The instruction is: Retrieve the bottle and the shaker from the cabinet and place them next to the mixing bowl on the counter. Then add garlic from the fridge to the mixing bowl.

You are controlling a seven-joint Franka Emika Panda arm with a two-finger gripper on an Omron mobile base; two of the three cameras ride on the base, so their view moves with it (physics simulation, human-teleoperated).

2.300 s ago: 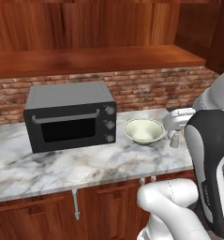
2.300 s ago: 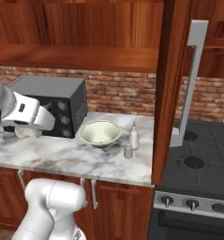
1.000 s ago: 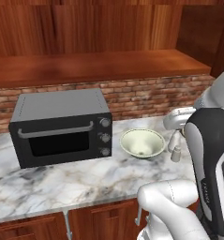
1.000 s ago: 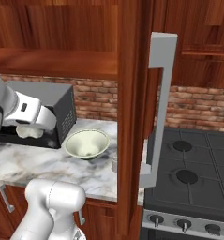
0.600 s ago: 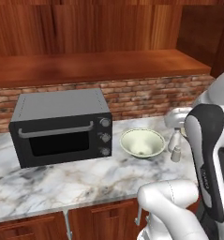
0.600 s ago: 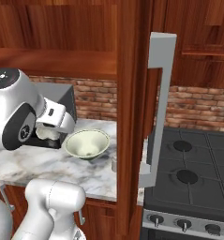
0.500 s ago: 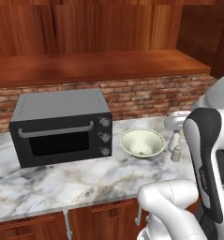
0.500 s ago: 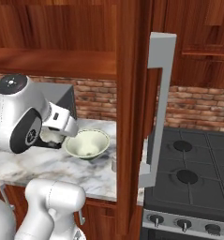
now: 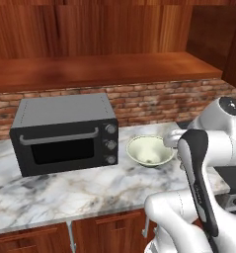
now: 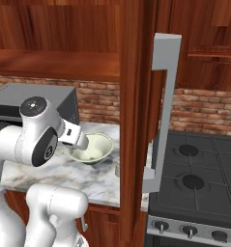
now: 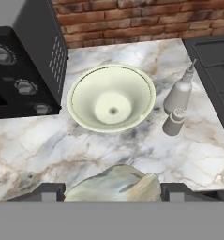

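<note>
Pincer (image 11: 112, 190): closed on the garlic (image 11: 114, 185).
Mixing bowl (image 11: 111, 98): on the counter (image 11: 48, 140) just ahead of the pincer.
Bottle (image 11: 179, 91), shaker (image 11: 173, 122): beside the bowl.
Writing: none legible.

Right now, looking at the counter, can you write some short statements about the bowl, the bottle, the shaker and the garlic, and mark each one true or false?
1. The mixing bowl is empty. True.
2. The bottle and the shaker still stand in the cabinet. False: both stand on the counter, right beside the bowl.
3. The garlic lies in the bowl. False: it sits between the fingers, close to the camera.
4. The toaster oven stands on the counter beside the bowl. True.
5. The bottle lies on its side. False: it stands upright.
</note>
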